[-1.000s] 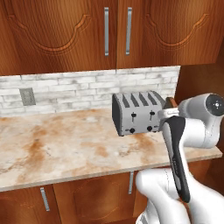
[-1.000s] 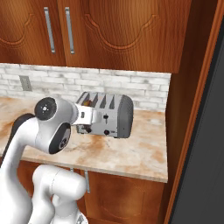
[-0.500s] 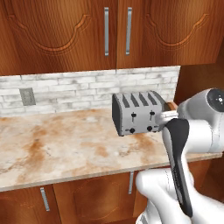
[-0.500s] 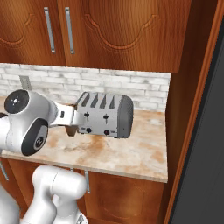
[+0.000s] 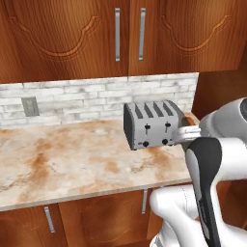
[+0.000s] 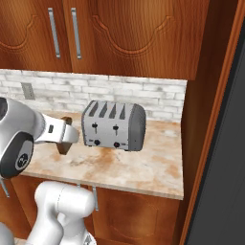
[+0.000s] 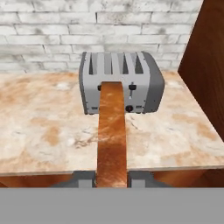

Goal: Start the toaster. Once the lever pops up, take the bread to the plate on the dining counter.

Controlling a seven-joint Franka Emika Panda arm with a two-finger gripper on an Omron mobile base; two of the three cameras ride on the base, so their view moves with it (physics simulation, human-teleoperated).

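Note:
The silver toaster [image 7: 120,81] stands at the back right of a marbled counter [image 7: 43,131], also seen in the left base view [image 5: 152,125] and the right base view [image 6: 112,125]. My gripper [image 7: 112,177] is shut on the bread [image 7: 112,131], a brown-crusted slice seen edge-on that stretches toward the toaster's face. It hides one black lever, while the other lever [image 7: 131,87] sits high. In the right base view the gripper [image 6: 64,136] holds the bread [image 6: 63,144] left of the toaster, apart from it. The plate and the dining counter are out of view.
A tall wooden panel [image 7: 205,65] rises right beside the toaster. A white brick backsplash [image 5: 72,99] with an outlet [image 5: 30,106] runs behind. Upper cabinets [image 5: 128,34] hang overhead. The counter's front edge [image 7: 52,174] lies just ahead of my fingers.
My hand has drawn back and to the left from the toaster's front with the bread still in it. The toaster has stayed where it was.

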